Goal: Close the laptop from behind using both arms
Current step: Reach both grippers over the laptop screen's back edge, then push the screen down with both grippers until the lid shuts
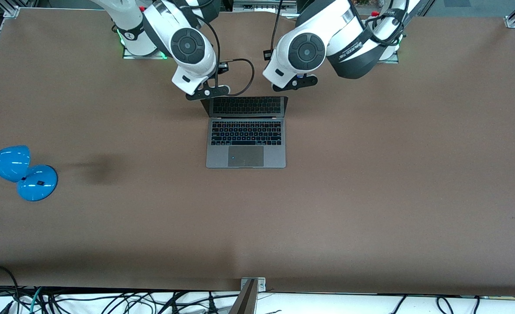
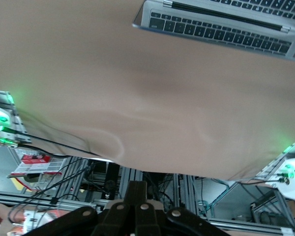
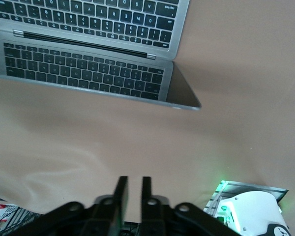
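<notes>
Front view: high camera across the table, facing the arm bases, looking steeply down; whole tabletop in frame, laptop small near the middle.

Left wrist view: looks along its gripper toward the table, from close above; catches one laptop edge at the frame border.

Right wrist view: same arrangement past its gripper, apparently somewhat closer; laptop keyboard and screen corner fill more of the frame.

Shared by all three: laptop's hinge end and adjacent table.

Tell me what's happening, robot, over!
Left gripper and right gripper hover by the screen's top edge. Laptop open, untouched. Blue lamp well clear, toward the right arm's end.
</notes>
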Motion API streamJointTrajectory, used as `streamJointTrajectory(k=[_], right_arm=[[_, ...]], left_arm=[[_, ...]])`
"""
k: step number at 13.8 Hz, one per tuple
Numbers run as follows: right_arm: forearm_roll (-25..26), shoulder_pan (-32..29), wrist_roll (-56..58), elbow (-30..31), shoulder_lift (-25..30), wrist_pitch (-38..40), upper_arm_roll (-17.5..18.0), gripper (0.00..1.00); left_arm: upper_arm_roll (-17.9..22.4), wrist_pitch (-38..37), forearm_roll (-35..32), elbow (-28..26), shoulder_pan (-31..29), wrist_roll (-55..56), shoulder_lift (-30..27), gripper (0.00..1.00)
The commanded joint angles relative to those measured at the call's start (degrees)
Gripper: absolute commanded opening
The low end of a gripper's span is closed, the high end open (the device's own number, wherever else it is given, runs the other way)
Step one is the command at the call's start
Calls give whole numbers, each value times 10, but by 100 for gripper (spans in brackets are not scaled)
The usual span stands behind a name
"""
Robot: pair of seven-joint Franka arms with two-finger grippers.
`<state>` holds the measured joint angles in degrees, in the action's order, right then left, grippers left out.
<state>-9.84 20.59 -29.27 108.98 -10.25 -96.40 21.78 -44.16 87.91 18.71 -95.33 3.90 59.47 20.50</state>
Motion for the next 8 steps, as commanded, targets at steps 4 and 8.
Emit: streamJointTrajectory(k=[4,8], right_arm=[[63,8,1,-27,-64,-26,0,0],[77,6,1,-29,-79,-81,-6,0]], left_arm=[[0,80,-12,-47,5,13,32,0],[7,117,-47,-43,5,12,66,0]])
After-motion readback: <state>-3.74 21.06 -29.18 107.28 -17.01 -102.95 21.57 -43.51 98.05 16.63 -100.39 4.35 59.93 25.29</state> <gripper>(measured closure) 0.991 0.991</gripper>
